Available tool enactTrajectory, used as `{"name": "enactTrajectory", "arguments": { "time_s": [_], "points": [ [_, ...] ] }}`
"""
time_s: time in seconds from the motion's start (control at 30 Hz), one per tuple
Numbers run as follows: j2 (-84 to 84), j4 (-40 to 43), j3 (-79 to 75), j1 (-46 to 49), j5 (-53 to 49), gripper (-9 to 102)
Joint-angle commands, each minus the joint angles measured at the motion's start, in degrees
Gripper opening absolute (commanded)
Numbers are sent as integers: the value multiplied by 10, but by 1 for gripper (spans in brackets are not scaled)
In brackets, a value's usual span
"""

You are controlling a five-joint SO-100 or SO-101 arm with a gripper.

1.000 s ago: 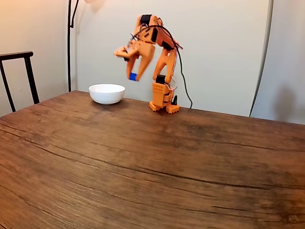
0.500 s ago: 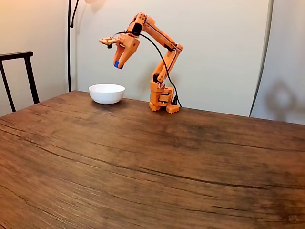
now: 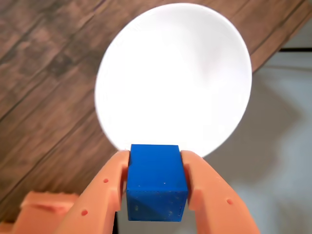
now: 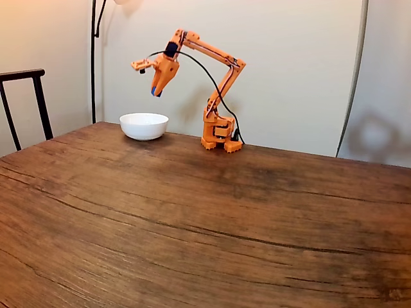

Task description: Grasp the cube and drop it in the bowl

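Pinching cube (image 3: 156,181) between gripper (image 3: 155,163) fingertips, seemingly above bowl (image 3: 175,73)

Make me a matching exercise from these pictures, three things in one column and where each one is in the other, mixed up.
Things:
1. cube
2. bowl
3. chair

Places:
A. at the left edge of the fixed view, beside the table
B. on the table, left of the arm's base in the fixed view
C. held in the jaws, in the air

Pairs: 1-C, 2-B, 3-A
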Motion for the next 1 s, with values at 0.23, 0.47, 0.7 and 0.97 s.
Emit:
{"name": "enactTrajectory", "arguments": {
  "time_s": [0.23, 0.47, 0.7, 0.97],
  "points": [
    [9, -197, 151, 42, 10, 9],
    [9, -294, 250, 61, 11, 19],
    [10, -300, 271, 68, 30, 34],
    [19, -236, 223, 11, 20, 33]
  ]
}}
